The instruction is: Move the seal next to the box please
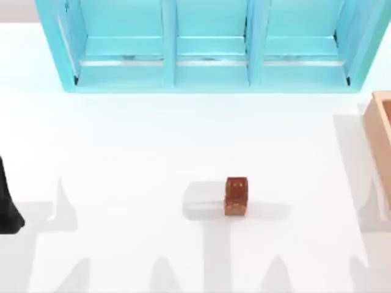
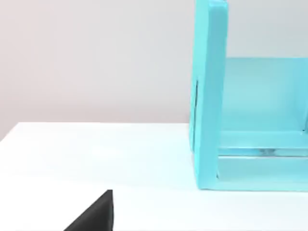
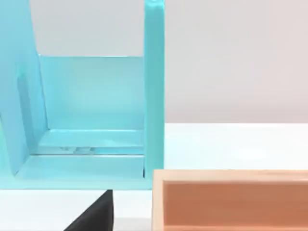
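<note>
Seal (image 1: pixel 236 196) upright mid-bench, well apart from box (image 1: pixel 379 125) at right edge | small, rigid, glossy, likely light and slippery: pinch its flat sides | left tool (image 1: pixel 8 204) at left edge, spread unclear.

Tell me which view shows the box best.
The right wrist view: the box sits close in front, showing its thick far wall and open inside, just beside the turquoise shelf. The top view catches the box as a corner at the table's right edge, cut off by the frame. The left wrist view faces the shelf's other end.
</note>
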Available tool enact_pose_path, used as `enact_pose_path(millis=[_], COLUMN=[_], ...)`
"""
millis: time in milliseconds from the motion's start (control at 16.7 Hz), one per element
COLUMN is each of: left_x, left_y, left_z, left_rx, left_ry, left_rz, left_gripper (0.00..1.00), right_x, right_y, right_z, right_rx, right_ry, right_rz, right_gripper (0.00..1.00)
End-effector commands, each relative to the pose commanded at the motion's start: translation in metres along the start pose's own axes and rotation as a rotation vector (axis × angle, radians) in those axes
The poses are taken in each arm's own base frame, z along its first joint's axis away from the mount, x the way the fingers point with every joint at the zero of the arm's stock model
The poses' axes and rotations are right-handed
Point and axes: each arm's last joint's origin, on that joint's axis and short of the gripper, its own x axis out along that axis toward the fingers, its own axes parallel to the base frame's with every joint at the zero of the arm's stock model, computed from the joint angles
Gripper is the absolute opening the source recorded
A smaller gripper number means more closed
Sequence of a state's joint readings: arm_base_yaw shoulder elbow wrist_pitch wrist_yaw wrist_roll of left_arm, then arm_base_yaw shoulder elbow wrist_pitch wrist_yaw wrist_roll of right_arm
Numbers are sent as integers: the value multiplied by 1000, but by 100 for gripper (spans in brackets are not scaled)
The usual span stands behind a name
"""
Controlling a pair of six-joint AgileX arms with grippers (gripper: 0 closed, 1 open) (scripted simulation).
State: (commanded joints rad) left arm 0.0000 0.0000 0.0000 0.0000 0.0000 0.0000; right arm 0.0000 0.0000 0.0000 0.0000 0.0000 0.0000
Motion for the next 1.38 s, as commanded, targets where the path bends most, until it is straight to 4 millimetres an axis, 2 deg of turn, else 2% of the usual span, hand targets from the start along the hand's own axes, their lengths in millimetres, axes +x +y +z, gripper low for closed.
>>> enact_pose_path(millis=[180,300,420,660,840,960,1140,1380], left_x=[0,0,0,0,0,0,0,0], left_y=[0,0,0,0,0,0,0,0], left_z=[0,0,0,0,0,0,0,0], left_rx=[0,0,0,0,0,0,0,0], left_ry=[0,0,0,0,0,0,0,0], left_rz=[0,0,0,0,0,0,0,0], left_gripper=[100,100,100,100,100,100,100,100], right_x=[0,0,2,18,51,79,119,160], right_y=[1,6,14,40,76,109,164,225], right_z=[2,12,30,85,120,131,126,98], right_rx=[7,42,94,201,233,219,158,65], right_ry=[7,46,116,356,628,830,1111,1381], right_rz=[10,54,121,260,314,310,251,127], right_gripper=[100,100,100,100,100,100,100,100])
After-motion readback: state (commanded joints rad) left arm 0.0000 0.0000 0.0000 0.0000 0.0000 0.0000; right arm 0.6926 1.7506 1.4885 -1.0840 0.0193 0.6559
